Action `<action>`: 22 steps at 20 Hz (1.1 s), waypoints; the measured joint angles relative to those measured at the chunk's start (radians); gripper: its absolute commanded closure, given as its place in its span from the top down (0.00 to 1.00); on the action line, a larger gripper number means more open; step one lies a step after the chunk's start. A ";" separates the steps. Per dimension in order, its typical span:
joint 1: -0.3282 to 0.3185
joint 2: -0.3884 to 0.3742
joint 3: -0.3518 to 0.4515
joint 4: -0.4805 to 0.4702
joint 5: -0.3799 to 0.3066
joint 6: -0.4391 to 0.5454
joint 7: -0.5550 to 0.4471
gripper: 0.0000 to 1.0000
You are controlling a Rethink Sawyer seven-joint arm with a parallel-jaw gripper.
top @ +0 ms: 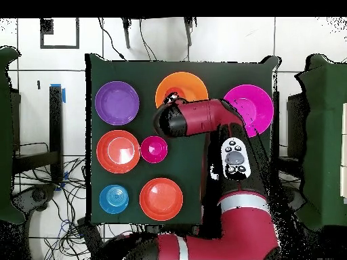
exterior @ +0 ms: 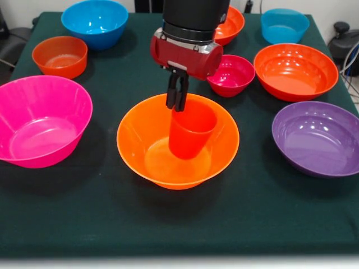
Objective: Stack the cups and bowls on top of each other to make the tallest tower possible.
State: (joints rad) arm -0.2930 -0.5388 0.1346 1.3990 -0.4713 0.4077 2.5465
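Note:
The large yellow-orange flared bowl [exterior: 140,134] sits at the middle of the dark green table, and the overhead view shows it [top: 193,82] partly under the arm. Inside it is the orange-red cup [exterior: 192,137], mouth up and leaning slightly. My gripper [exterior: 176,106] comes down from above and is shut on the cup's rim at its far left side. I cannot tell whether the cup's base touches the bowl's floor. In the overhead view the arm's wrist partly hides both the gripper and the cup.
Around the middle bowl stand a large pink bowl [exterior: 42,120], a small orange bowl [exterior: 60,56], a blue bowl [exterior: 94,22], a magenta bowl [exterior: 231,74], an orange-red bowl [exterior: 295,71], a purple bowl [exterior: 317,137], a light blue bowl [exterior: 284,25] and another orange-red bowl [exterior: 234,25].

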 measured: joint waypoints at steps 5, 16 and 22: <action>-0.015 0.021 0.000 -0.021 -0.001 0.000 0.000 0.00; -0.009 0.048 -0.006 -0.028 -0.001 0.000 0.000 0.00; 0.005 0.052 -0.007 -0.028 -0.001 0.000 0.000 0.00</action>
State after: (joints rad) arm -0.2880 -0.4865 0.1275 1.3705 -0.4725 0.4077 2.5465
